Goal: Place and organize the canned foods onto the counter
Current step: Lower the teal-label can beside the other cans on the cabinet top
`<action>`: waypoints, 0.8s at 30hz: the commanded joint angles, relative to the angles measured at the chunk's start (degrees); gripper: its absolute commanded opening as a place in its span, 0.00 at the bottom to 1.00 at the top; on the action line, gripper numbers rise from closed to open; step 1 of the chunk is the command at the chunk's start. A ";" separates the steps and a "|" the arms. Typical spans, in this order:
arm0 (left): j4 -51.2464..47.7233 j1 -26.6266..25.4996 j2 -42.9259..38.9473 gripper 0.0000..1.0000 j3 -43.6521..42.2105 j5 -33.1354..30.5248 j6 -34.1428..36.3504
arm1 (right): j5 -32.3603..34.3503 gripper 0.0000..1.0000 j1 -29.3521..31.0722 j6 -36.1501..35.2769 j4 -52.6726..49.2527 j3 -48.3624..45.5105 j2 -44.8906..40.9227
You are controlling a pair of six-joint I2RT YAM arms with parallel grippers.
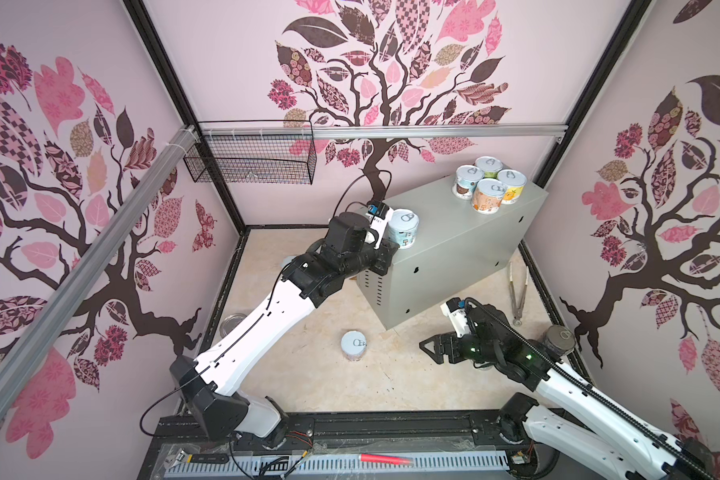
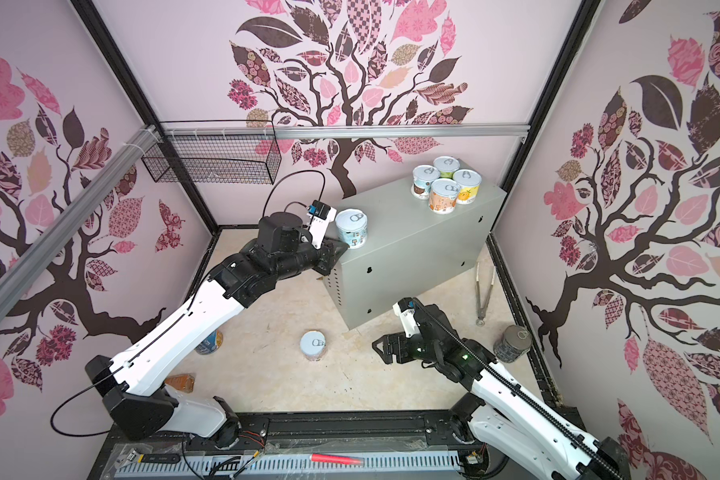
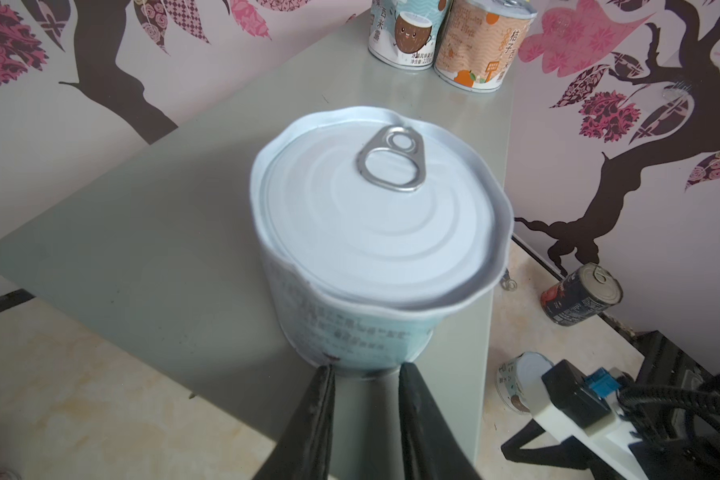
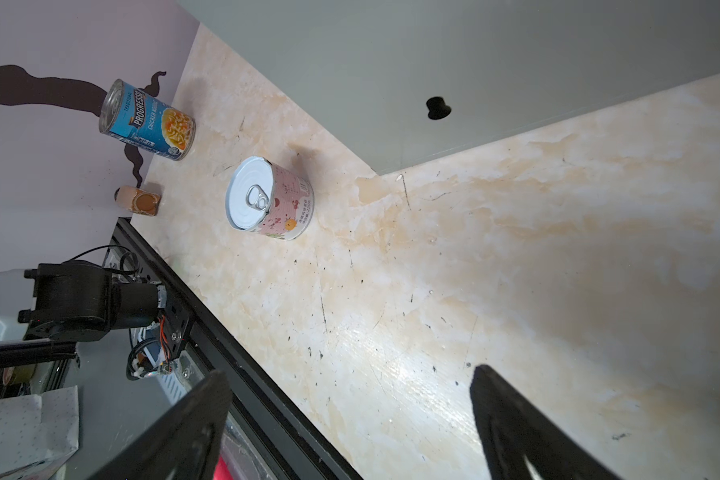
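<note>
No load: left end effector (image 3: 367,368) partly closed beside teal can (image 3: 375,216), right end effector (image 4: 350,372) wide.

Pale pink walls (image 1: 233,62) carry tree decals (image 1: 377,79). The floor (image 1: 350,395) is beige marble. A black wire basket (image 1: 250,162) hangs at ten o'clock.

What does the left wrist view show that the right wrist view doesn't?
Only left wrist: a pale blue can standing on top of the counter, with the left hand partly shut and its fingertips near the can's base; a coconut-label can and an orange-label can at the counter's far end; a dark-labelled can on the floor.
Only right wrist: a blue soup can and a pink-labelled can on the floor; the right hand open and empty.
Both: the grey counter and the marbled floor.
</note>
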 commanded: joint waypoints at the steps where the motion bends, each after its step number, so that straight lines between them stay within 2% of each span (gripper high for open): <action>1: 0.82 0.19 2.49 0.29 3.22 0.63 0.44 | -0.43 0.94 0.21 -0.11 0.94 1.09 0.28; 13: 5.61 0.41 11.67 0.30 8.67 1.99 -0.88 | -0.96 0.94 0.26 0.05 2.41 -0.40 0.42; 24: 4.78 1.33 23.37 0.30 20.89 3.58 0.18 | -1.49 0.94 0.21 0.23 3.60 -1.42 0.60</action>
